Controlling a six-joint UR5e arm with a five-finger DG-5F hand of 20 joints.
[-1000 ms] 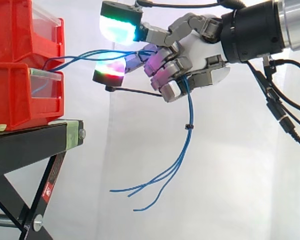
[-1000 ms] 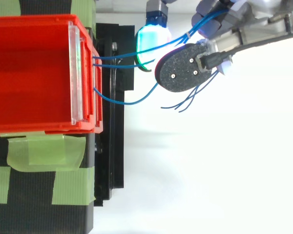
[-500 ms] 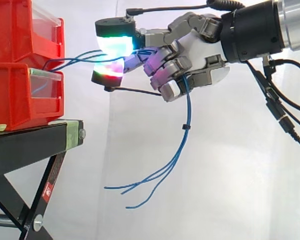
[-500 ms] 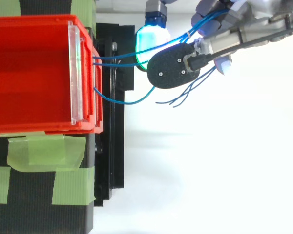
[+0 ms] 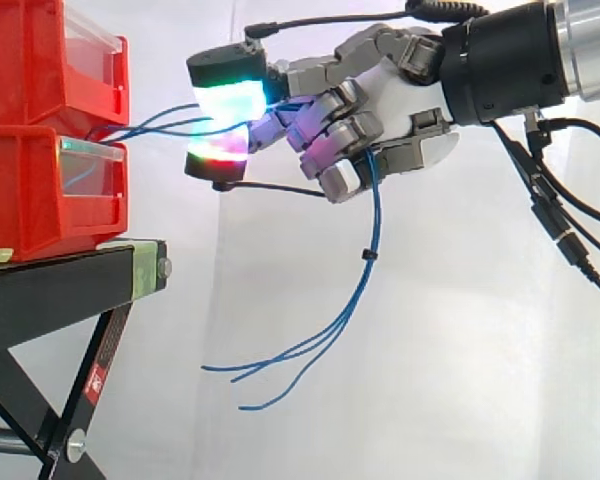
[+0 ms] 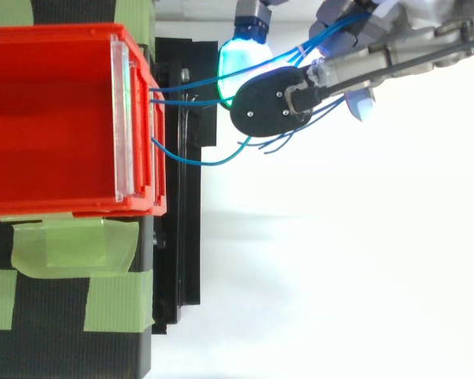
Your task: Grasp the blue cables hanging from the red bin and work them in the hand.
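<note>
Well, I see the hand [image 5: 405, 90] with its fingers [image 5: 335, 103] curled around the blue cables [image 5: 368, 262], which run from the red bin [image 5: 25, 200], pass between two glowing pads [image 5: 230, 100], and hang loose under the palm.

Level side, overhead top; shared red bin [image 5: 30, 200]

**Cables bar the gap off the black stand's [image 5: 70, 285] edge**
In the side view, stacked red bins [image 5: 50, 150] and the stand close off the left. Blue cables [image 5: 365, 270] stretch from the bins' front to the hand [image 5: 380, 100], crossing that gap, and their loose ends dangle beneath. Lower right, before the white curtain [image 5: 450, 390], the way lies open.
</note>
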